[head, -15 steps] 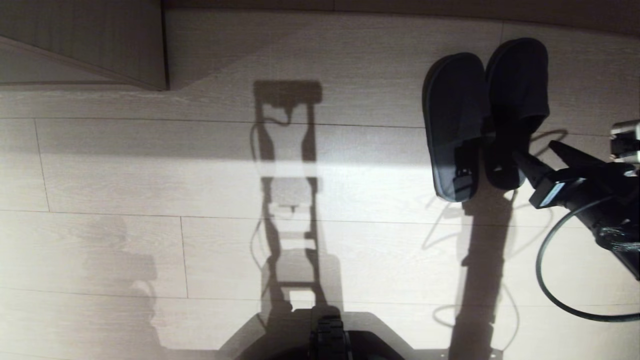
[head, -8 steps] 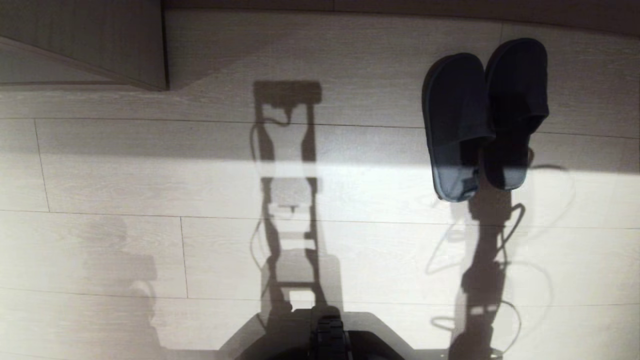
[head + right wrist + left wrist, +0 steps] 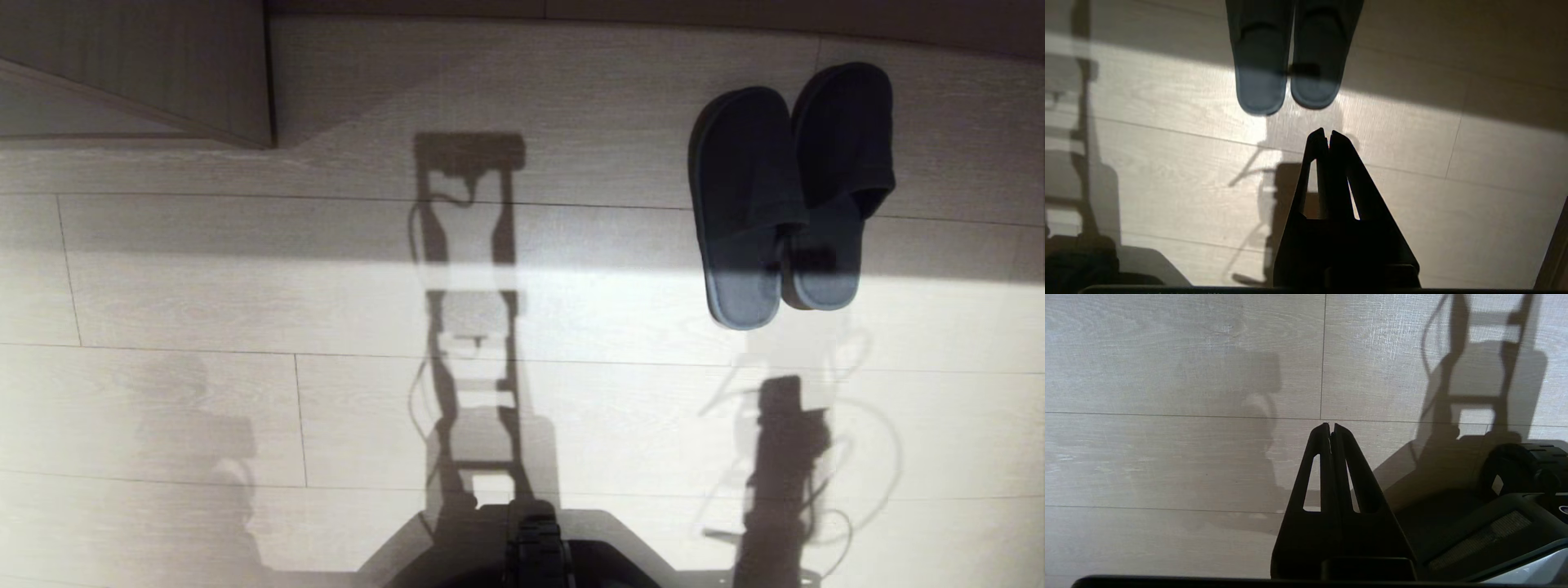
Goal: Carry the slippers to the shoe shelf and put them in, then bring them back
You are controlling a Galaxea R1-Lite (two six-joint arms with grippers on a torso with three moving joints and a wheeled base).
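Observation:
The grey-blue slippers (image 3: pixel 788 196) lie side by side on the pale plank floor at the upper right of the head view, heels toward me, toes away. In the right wrist view the slippers (image 3: pixel 1290 61) sit just beyond my right gripper (image 3: pixel 1328 134), which is shut, empty and apart from them. My left gripper (image 3: pixel 1331 426) is shut on nothing, over bare floor near my base. Neither arm shows in the head view; only their shadows fall on the floor. The shoe shelf is out of view.
A pale wood furniture panel (image 3: pixel 163 73) with a dark edge stands at the upper left of the head view. My dark base (image 3: pixel 535 547) fills the bottom centre. A dark skirting strip (image 3: pixel 735 12) runs along the far wall.
My right arm, which reached the slippers' heels a second ago, has pulled back out of the head view and its gripper has shut. The slippers stay on the floor.

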